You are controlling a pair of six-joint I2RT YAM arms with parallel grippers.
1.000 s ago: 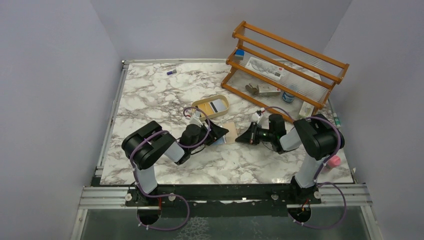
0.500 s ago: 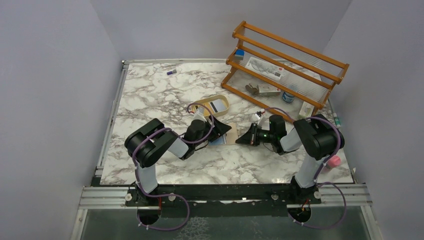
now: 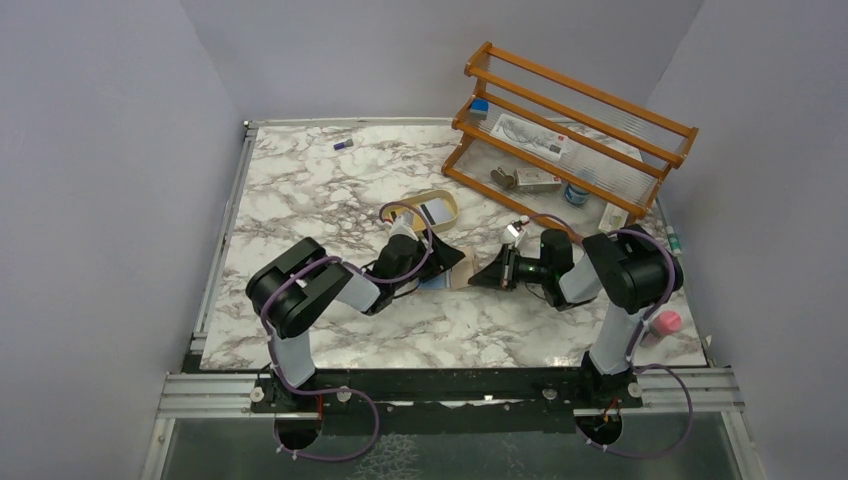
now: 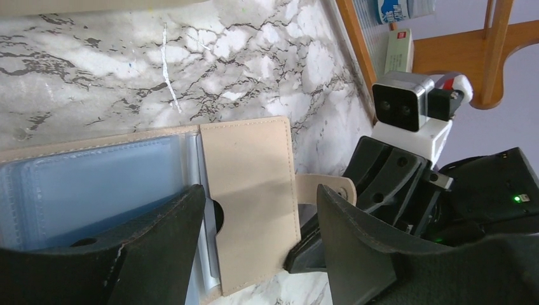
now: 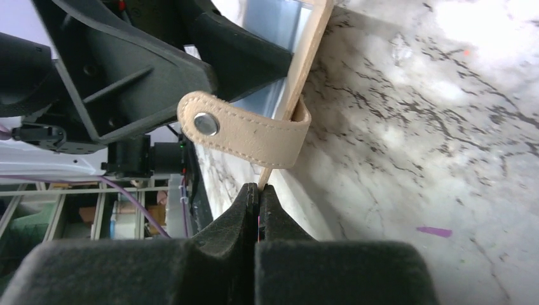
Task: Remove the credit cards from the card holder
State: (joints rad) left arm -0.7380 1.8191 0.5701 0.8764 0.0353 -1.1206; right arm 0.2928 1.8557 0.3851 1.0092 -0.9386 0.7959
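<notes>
**Beige card holder (image 4: 251, 190) open on marble top (image 3: 300, 190)**

Changed from a second ago: left gripper (image 3: 448, 262) pushed up-table toward oval tan tray (image 3: 452, 203), now covering less of the holder. Right gripper (image 5: 257, 190) nudged slightly left, otherwise same spot. Holder in same place, mid-table between both grippers, just on near side of tray.

Materials and shapes: matte beige leather-like flap with stitched edge and rounded corners. Clear glossy plastic sleeves inside. Strap-shaped snap tab (image 5: 241, 130) with round metal stud, curling off holder edge. Black matte wedge-shaped fingers. White-grey veined top. Orange-brown wooden rack (image 3: 570, 100) at far right.

Left fingers spread wide, one on each side over the open holder, gripping nothing. Right fingers pressed fully together, tips at holder edge just under the tab; pinching or only touching, cannot tell.

Counts: 2 arms, 2 grippers, 1 holder, 1 tab, 1 tray, 1 rack, 1 pale blue credit card (image 4: 95, 181) seen through sleeve.
</notes>
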